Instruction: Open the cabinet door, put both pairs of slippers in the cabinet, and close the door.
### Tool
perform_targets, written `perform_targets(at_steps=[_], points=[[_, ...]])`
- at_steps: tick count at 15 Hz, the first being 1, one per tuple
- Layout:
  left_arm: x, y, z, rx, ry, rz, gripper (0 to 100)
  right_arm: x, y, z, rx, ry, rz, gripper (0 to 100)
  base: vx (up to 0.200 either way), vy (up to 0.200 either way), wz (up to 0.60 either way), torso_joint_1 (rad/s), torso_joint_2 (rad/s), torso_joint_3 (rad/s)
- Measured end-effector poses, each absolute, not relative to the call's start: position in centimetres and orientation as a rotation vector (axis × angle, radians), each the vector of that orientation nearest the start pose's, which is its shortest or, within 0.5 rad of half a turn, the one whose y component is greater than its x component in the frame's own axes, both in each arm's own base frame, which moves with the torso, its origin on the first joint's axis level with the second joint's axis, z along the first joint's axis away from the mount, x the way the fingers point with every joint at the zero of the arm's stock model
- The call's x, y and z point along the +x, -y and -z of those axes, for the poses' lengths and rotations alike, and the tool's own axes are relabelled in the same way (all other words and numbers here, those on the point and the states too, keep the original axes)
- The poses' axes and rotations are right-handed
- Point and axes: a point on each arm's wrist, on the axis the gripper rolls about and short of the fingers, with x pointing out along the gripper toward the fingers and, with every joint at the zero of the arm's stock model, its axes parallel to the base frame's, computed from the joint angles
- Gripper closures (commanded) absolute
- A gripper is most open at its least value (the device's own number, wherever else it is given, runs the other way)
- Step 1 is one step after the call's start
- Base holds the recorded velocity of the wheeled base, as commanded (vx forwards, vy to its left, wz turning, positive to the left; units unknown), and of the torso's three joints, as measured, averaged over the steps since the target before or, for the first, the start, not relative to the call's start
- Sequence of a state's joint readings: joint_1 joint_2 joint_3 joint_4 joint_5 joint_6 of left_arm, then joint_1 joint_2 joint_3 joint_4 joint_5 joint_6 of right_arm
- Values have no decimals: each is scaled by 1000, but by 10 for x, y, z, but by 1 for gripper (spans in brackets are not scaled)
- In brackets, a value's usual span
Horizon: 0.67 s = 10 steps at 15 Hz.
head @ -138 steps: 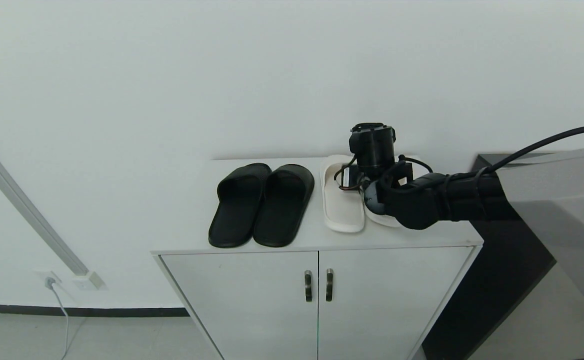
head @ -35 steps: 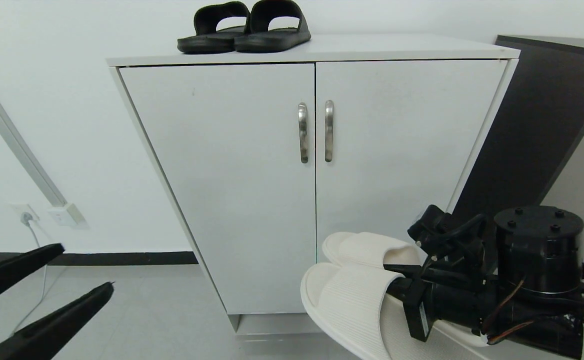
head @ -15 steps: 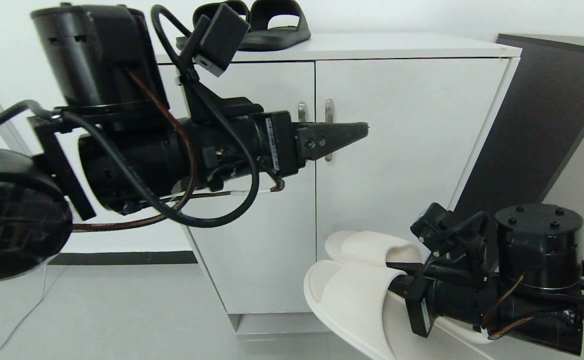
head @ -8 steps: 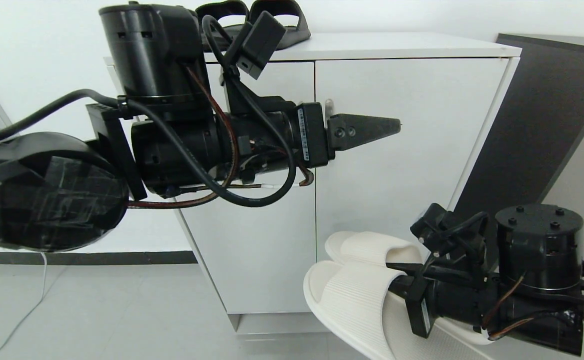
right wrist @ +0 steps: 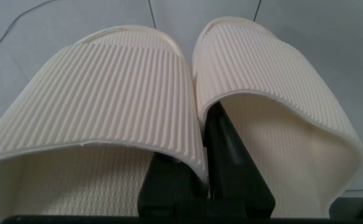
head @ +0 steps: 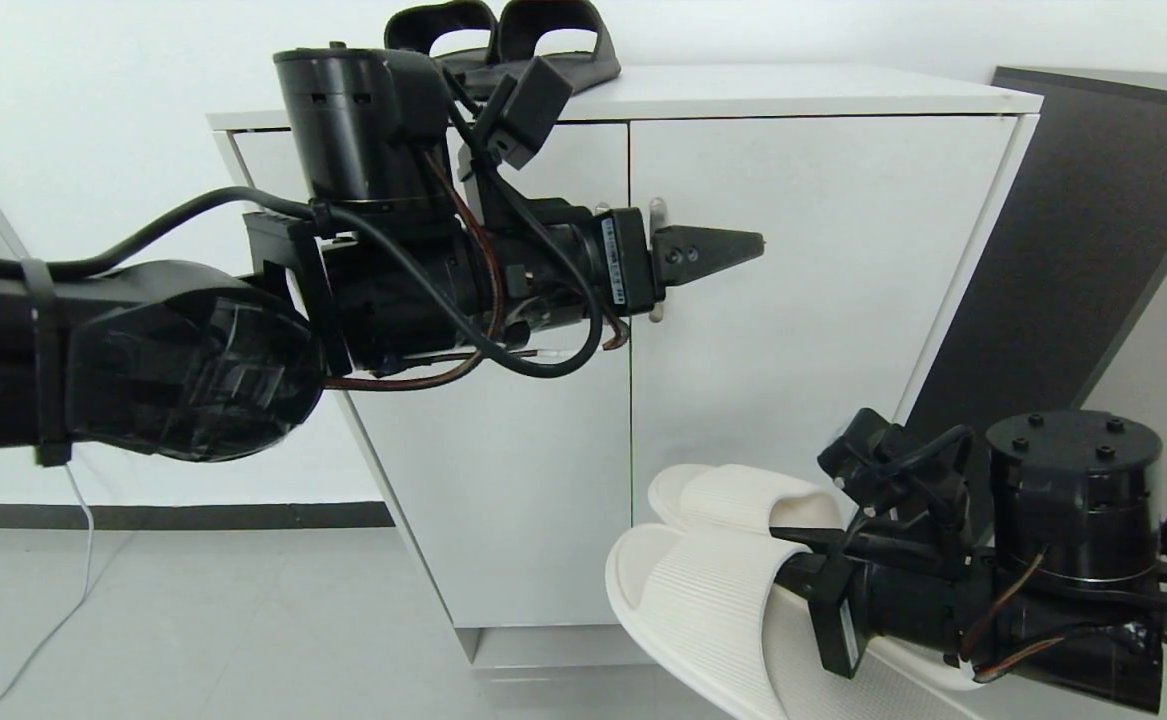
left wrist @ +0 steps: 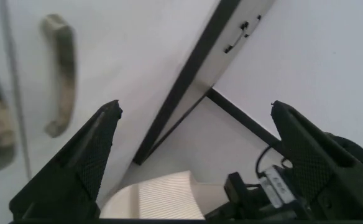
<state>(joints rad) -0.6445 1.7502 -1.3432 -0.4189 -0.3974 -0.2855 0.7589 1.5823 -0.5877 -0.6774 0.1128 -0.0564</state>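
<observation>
The white cabinet (head: pixel 823 250) has both doors closed, with two metal handles (head: pixel 656 212) at the middle seam. A pair of black slippers (head: pixel 503 35) lies on its top. My left gripper (head: pixel 755 242) hovers just in front of the right door, beside the handles; in the left wrist view it (left wrist: pixel 195 107) is open, with a handle (left wrist: pixel 60 81) just outside one finger. My right gripper (right wrist: pixel 204 127) is low at the right, shut on the touching inner edges of the white slippers (head: pixel 713 580), carried as a pair (right wrist: pixel 138 93).
A dark panel (head: pixel 1073 250) leans against the cabinet's right side. There is grey floor (head: pixel 193 620) in front and to the left, with a white wall behind and a cable (head: pixel 63 610) hanging down at the far left.
My left arm has risen from the lower left and stretched across to the handles, its fingertips now closer to the door. The right gripper has held still with the white slippers.
</observation>
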Motion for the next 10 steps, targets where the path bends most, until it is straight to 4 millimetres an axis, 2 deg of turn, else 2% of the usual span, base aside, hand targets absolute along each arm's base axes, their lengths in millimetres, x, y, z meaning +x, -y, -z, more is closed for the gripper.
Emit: perform_targets(at_steps=[4, 10], points=[[283, 208, -291, -261, -141, 995, 0, 186, -180, -162, -157, -287, -874, 100, 0, 0, 0, 0, 0, 0], [303, 217, -286, -265, -135, 930, 0, 187, -181, -161, -159, -294, -871, 100, 0, 0, 0, 0, 0, 0]])
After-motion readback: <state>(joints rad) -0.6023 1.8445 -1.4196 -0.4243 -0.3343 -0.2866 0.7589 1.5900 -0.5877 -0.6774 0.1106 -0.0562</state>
